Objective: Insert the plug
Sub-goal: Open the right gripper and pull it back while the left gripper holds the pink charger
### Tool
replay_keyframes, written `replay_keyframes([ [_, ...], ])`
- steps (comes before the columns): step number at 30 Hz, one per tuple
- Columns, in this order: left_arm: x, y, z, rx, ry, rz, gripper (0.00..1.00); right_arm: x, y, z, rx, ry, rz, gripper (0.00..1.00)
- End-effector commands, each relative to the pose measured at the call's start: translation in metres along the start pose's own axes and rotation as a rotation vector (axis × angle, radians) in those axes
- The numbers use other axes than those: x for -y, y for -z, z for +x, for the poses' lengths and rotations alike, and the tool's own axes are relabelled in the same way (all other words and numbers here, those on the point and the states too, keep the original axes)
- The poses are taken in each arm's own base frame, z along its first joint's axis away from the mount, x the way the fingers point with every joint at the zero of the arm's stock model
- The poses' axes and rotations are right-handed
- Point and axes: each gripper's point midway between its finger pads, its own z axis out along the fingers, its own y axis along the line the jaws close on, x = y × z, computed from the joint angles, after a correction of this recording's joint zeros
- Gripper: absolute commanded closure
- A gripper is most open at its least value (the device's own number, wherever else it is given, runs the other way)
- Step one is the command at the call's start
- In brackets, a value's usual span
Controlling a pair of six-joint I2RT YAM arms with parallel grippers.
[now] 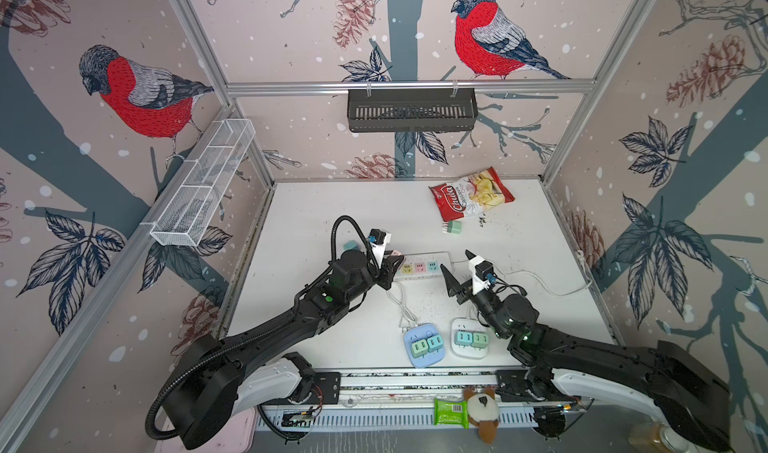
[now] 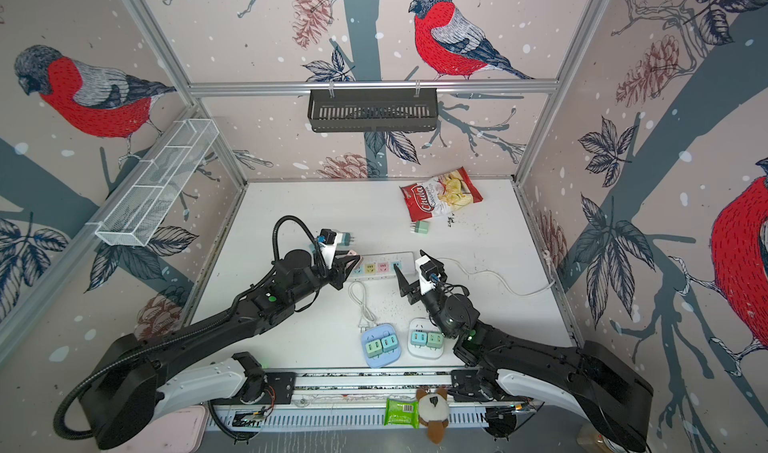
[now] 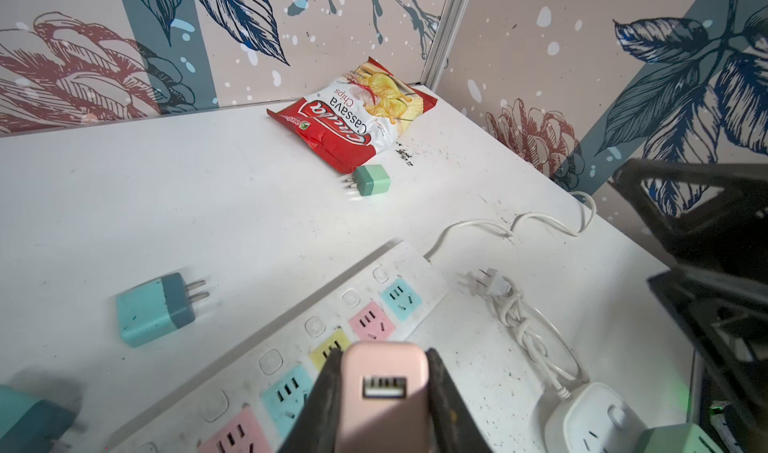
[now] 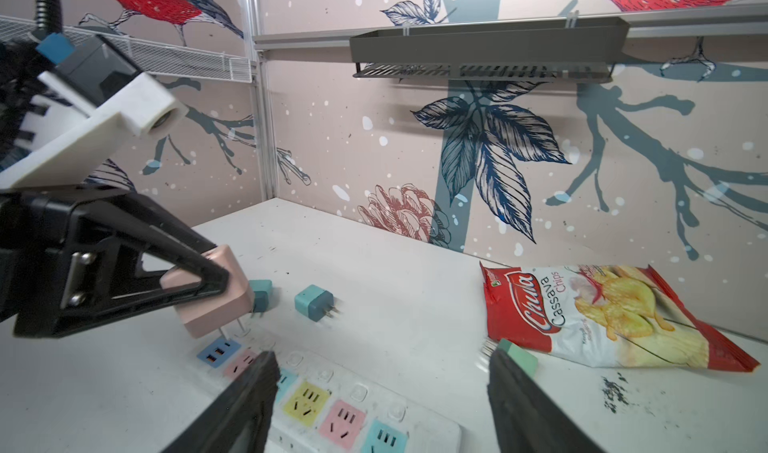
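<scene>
White table (image 1: 332, 206) w/ bird-print walls (image 1: 291, 35); L pincer (image 3: 382, 359) clenched on pink plug (image 4: 224, 305) over power strip (image 3: 399, 260), R pincer (image 4: 382, 357) released.

From the left wrist, the pink plug (image 3: 384, 392) hides its prongs; a blurred teal adapter (image 3: 29, 422) is cropped.

- Left arm (image 1: 266, 338), lower left in a top view: black links, white base shell (image 1: 270, 382), ribbed black conduit (image 1: 333, 239), round green dot (image 1: 328, 298).
- Right arm (image 1: 602, 355), lower right: black links, white base shell, green lamp (image 1: 525, 338).
- Wrist camera mount (image 4: 104, 118): white bracket, black body, blue tab.
- Left gripper (image 3: 384, 372): black triangular open-frame fingers (image 4: 183, 249), two silver screws (image 4: 85, 257).
</scene>
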Motion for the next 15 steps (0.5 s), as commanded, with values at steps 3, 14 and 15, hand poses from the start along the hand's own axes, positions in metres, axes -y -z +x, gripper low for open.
replay_keyframes([
  [3, 0.005, -0.003, -0.012, 0.068, -0.113, 0.034, 1.0, 0.033, -0.001, 0.012, -0.046, -0.09, 0.122, 0.18],
  [14, 0.038, -0.008, 0.012, 0.02, -0.412, 0.239, 1.0, 0.121, 0.013, 0.044, -0.158, -0.197, 0.448, 0.15],
  [15, 0.043, -0.01, 0.016, 0.009, -0.438, 0.262, 1.0, 0.126, 0.016, 0.047, -0.166, -0.201, 0.47, 0.15],
])
